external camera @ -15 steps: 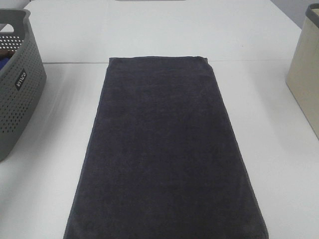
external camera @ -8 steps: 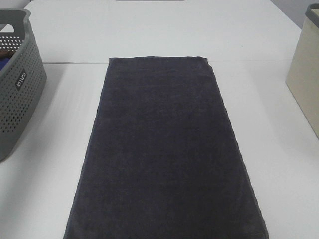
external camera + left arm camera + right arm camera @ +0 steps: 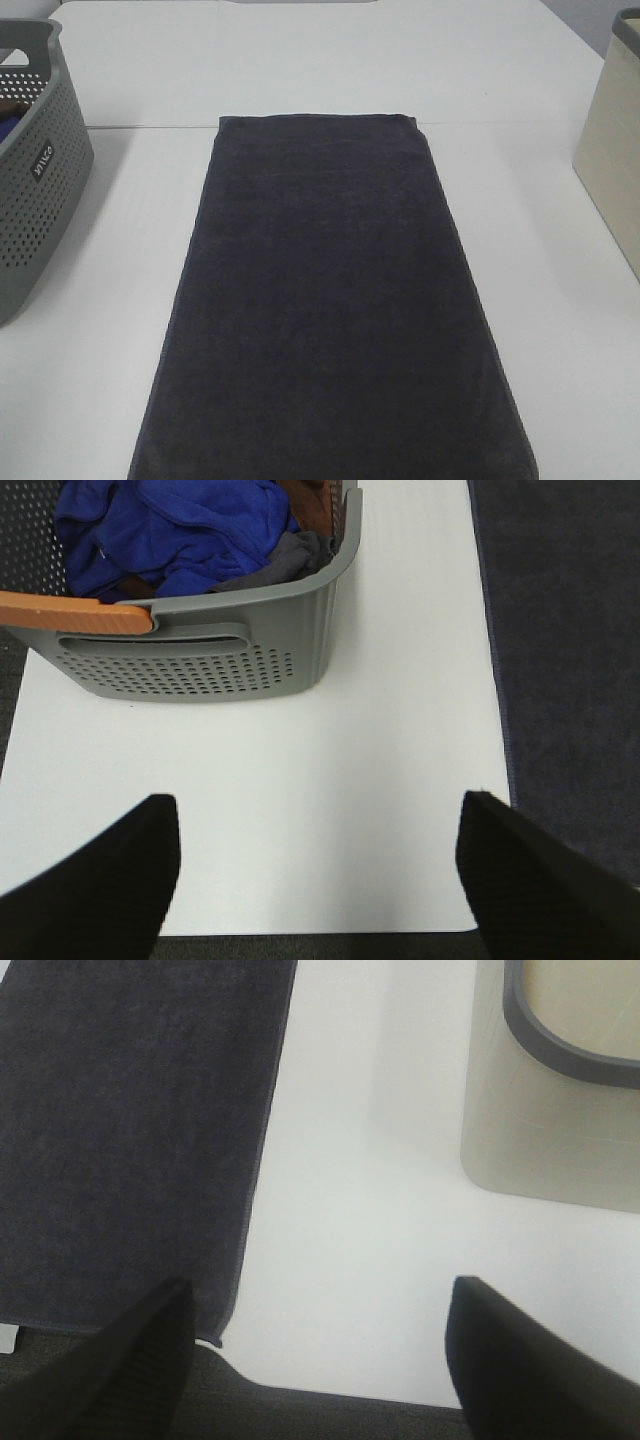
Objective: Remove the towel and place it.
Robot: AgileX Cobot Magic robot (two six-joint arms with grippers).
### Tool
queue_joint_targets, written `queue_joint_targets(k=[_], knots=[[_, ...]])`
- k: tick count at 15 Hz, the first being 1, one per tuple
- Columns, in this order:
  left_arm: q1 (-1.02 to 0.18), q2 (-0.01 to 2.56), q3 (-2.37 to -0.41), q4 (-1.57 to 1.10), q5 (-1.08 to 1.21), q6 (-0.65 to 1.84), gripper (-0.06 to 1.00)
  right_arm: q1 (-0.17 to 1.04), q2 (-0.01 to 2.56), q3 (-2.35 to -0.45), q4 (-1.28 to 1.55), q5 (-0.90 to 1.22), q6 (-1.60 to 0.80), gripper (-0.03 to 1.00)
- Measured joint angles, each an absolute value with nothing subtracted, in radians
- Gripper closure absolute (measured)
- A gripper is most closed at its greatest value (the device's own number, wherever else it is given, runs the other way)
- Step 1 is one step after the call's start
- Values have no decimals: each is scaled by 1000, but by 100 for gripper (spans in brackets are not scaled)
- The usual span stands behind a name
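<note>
Where the high camera looks down on the white table (image 3: 560, 330), the towel (image 3: 330, 300) is seen spread flat in the middle of it, a long dark charcoal rectangle. Its long axis runs from the near edge of the table toward the far side, with one short hemmed end lying far and the other cut off by the near edge of the picture. A grey perforated basket (image 3: 35, 190) is set well to the left of it, and a beige bin (image 3: 612, 150) well to the right; neither is touched by the cloth.

In the left wrist view, the left gripper (image 3: 320, 880) is shown with its dark fingers (image 3: 100, 880) spread wide and nothing between them, above bare table. The basket (image 3: 200, 660) is seen beyond it, filled with blue cloth (image 3: 170, 525).

In the right wrist view, the right gripper (image 3: 315, 1360) is likewise held wide apart and empty. The towel (image 3: 130, 1130) is seen beside one finger, its corner near the table edge, and the bin (image 3: 540, 1130) lies apart on the other side.
</note>
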State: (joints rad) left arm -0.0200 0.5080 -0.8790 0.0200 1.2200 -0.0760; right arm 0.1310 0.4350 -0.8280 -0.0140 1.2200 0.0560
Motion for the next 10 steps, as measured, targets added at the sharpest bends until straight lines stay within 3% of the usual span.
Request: queue_joint_targets(k=[10], knots=[[-20,-4,-592,58,1225,12,22,131,3,-546,11,1190,-65,31]])
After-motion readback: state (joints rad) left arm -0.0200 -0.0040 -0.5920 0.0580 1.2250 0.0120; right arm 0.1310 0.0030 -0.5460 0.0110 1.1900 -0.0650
